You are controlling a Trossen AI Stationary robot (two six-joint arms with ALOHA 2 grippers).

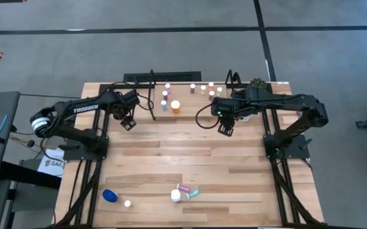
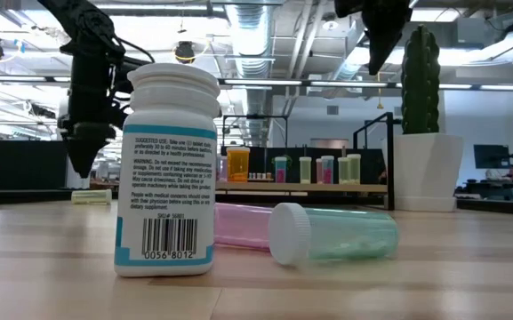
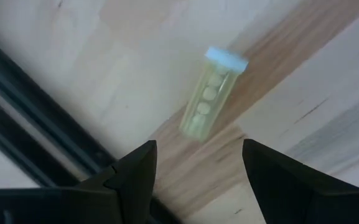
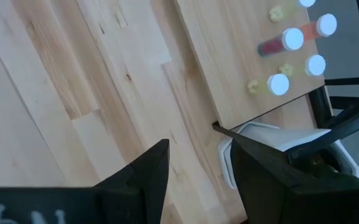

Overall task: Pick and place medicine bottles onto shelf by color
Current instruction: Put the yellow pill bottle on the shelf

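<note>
Two arms hang over the tabletop [image 1: 170,152] beside the shelf [image 1: 189,95] at its far edge. Left hand [image 1: 127,123]: fingers parted, holding nothing, above a yellow-green vial [image 3: 209,101] lying on its side. Right hand [image 1: 225,129]: fingers parted, empty, near the shelf's right end. Several medicine bottles [image 1: 202,89] stand upright on the shelf, an orange bottle [image 1: 175,107] among them. Near the front edge are a white bottle [image 2: 167,169], pink vial [image 2: 243,226], teal vial [image 2: 336,233] and blue bottle [image 1: 109,195].
</note>
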